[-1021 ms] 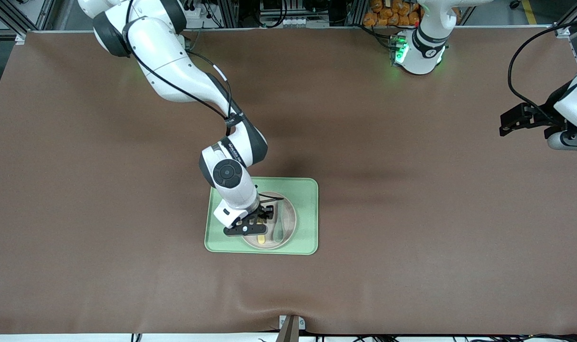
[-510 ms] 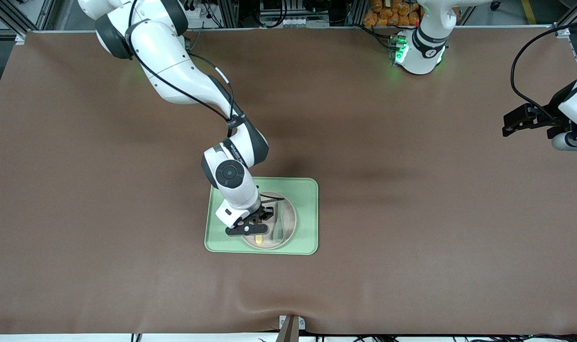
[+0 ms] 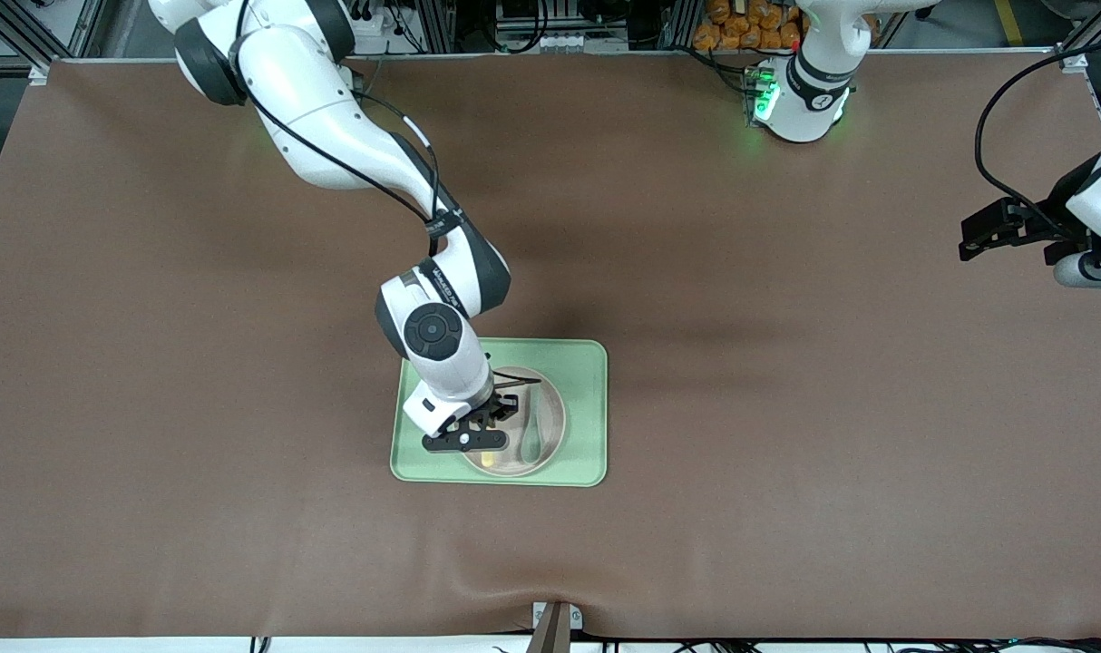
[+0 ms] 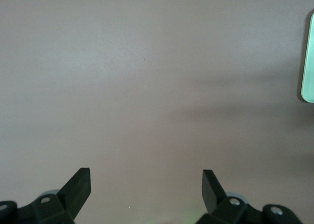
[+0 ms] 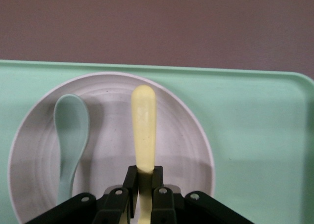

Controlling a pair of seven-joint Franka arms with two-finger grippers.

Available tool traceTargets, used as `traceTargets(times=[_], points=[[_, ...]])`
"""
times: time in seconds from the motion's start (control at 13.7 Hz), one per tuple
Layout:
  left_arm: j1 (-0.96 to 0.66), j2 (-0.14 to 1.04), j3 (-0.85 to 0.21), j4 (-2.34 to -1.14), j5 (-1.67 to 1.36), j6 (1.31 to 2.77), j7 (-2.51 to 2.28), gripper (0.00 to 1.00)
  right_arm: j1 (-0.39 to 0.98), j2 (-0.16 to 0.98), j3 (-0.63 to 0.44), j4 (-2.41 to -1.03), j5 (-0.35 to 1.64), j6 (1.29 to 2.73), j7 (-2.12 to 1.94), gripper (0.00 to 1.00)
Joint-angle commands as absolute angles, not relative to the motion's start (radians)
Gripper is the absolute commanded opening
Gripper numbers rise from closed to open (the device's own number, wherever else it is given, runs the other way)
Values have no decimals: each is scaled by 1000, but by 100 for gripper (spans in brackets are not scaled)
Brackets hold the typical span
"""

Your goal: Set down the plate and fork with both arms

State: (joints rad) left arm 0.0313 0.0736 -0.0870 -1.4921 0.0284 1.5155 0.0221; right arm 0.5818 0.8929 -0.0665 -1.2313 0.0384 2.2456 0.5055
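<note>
On brown matte table cover (image 3: 242, 408): rounded rectangular light-green tray (image 3: 587, 417), smooth, raised lip. Round, shallow beige-pink plate (image 3: 550, 435) on tray, faint concentric rings in wrist view (image 5: 186, 150). Muted teal spoon (image 5: 71, 136) flat in plate, glossy plastic. Right gripper (image 3: 478, 435) low over plate, fingers (image 5: 130, 185) clamped narrow on pale-yellow fork (image 5: 143, 131), smooth rounded handle end pointing out over plate. Left gripper (image 3: 977, 238) waiting over bare cover at left arm's end, black wedge-shaped fingers (image 4: 78, 187) spread wide, holding nothing.

Right gripper (image 3: 487, 442) has clamped shut on the fork (image 5: 143, 131) and lifted it slightly off the plate (image 3: 550, 426).
</note>
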Motion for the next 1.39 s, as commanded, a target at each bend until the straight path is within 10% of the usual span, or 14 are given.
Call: traceTargets(times=[0.0, 0.88, 0.95, 1.09, 1.31], points=[[43, 57, -97, -1499, 20, 1508, 48, 100, 526, 847, -57, -1246, 49, 2214, 467, 0], [41, 55, -101, -1482, 21, 1508, 46, 100, 442, 741, -29, -1591, 74, 2416, 390, 0], [40, 57, -101, -1482, 23, 1508, 45, 100, 442, 739, -29, -1591, 74, 2416, 390, 7], [40, 57, -101, -1477, 23, 1508, 44, 100, 442, 730, -29, -1589, 74, 2407, 390, 69], [32, 46, -103, -1477, 23, 1506, 37, 100, 428, 687, -32, -1588, 74, 2386, 377, 87]])
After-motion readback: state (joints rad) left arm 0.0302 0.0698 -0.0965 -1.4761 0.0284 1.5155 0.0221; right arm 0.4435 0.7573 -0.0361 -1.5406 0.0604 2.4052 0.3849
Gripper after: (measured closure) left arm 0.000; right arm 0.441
